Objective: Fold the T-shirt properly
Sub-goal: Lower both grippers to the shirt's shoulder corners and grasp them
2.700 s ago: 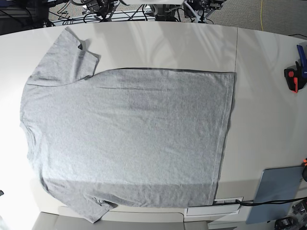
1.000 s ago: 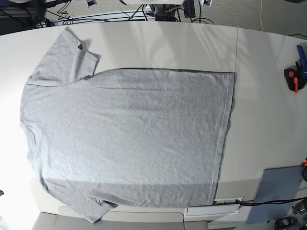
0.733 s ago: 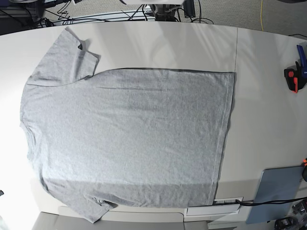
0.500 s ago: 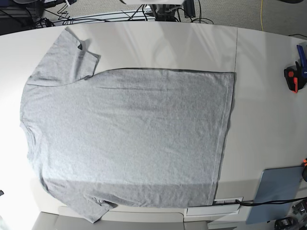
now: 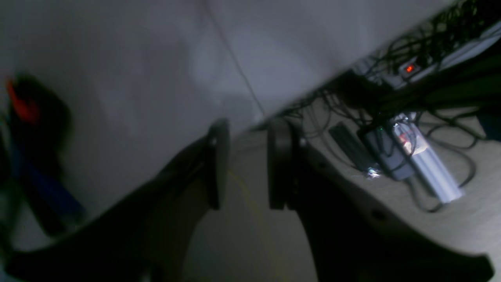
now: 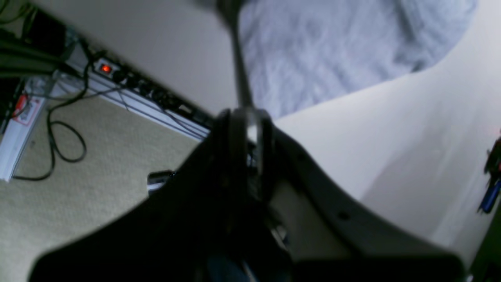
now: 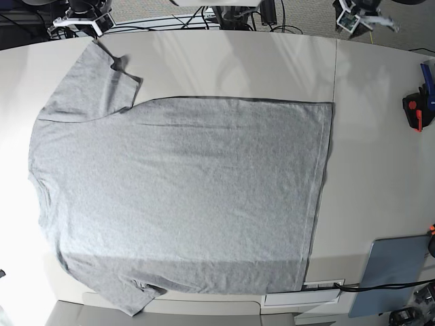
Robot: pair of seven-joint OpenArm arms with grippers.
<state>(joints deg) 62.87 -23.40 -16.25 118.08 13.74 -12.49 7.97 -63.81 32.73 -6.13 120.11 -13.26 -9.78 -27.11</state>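
Both my arms have come into view at the far edge. T-shirt (image 7: 183,197) lies flat, unfolded on surface (image 7: 380,156). Left pincer (image 5: 242,164) part open, empty; right pincer (image 6: 244,129) nearly closed, empty. All folds remain.

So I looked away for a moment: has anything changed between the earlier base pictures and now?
Both arms have come into the far edge of the base view, the right gripper near the sleeve and the left gripper at the other end. Nothing is grasped. The T-shirt stays spread flat on the table, unmoved.
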